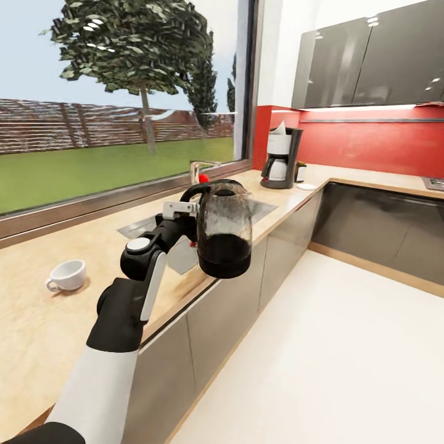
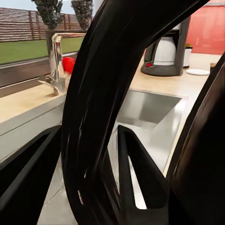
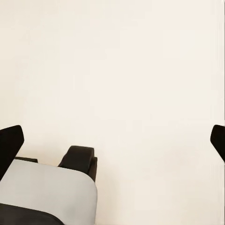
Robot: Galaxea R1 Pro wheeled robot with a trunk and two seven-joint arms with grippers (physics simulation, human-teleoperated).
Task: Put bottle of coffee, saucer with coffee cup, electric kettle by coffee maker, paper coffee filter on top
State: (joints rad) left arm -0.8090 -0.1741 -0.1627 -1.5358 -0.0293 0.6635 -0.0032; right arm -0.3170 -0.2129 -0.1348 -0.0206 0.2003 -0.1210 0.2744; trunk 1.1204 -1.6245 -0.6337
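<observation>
Kettle (image 1: 224, 237): clear glass body, glossy black handle. Countertop (image 1: 37, 320): light wood grain, smooth. Cabinet fronts (image 1: 203, 327): glossy dark grey. Sink (image 2: 150, 110) and tap (image 2: 55, 61): shiny metal. Cup (image 1: 66, 275): smooth white. Backsplash (image 1: 370, 145): glossy red.

Coffee cup (image 1: 66, 275) on countertop (image 1: 37, 320) (near left), coffee maker (image 1: 280, 158) far behind, saucer (image 1: 306, 186) beside it

The left gripper (image 1: 188, 208) holds the kettle (image 1: 224, 229) by its handle, upright, over the countertop (image 1: 37, 320) edge. A cup (image 1: 66, 275) sits to the left of the arm. Far off stand the coffee maker (image 1: 281, 158) and saucer (image 1: 306, 186).
</observation>
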